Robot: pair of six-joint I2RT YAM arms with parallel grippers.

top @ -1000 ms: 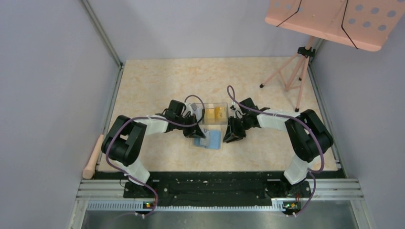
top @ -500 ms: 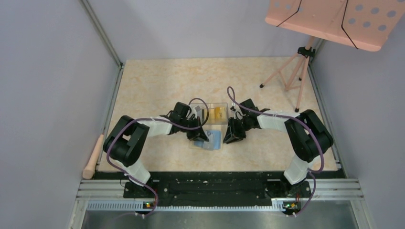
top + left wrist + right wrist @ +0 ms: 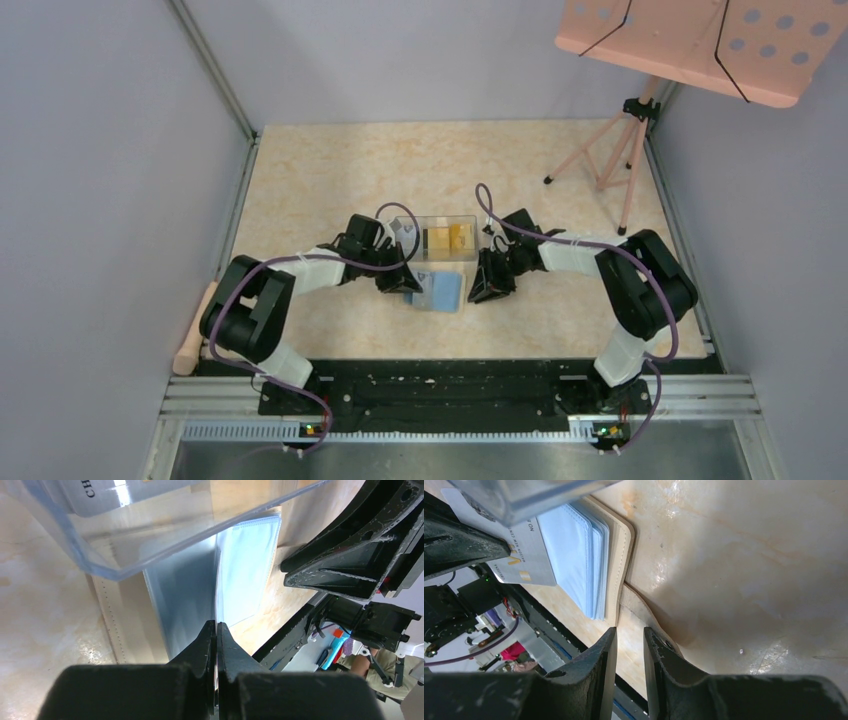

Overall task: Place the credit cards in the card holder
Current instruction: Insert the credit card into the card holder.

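Note:
The card holder [image 3: 445,292] lies open on the table, tan outside [image 3: 622,555] with blue pockets [image 3: 574,550]. My left gripper [image 3: 403,281] is at its left side, shut [image 3: 216,624] on a pale credit card [image 3: 521,552] with a gold logo. That card hangs over the blue pockets [image 3: 247,565]. More yellow credit cards [image 3: 450,238] sit in the clear box [image 3: 410,222] just behind the holder. My right gripper [image 3: 487,287] stands at the holder's right side. Its jaws [image 3: 630,629] are a little apart over the tan snap flap [image 3: 634,605], with nothing clamped between them.
The clear box's corner [image 3: 100,555] stands close behind the left gripper. A pink tripod stand [image 3: 600,150] with a perforated board [image 3: 700,40] stands at the back right. A wooden stick [image 3: 195,325] lies off the table's left edge. Grey walls enclose both sides.
My left arm has pulled its gripper and the card slightly left, uncovering more of the blue pockets. The right arm has not moved.

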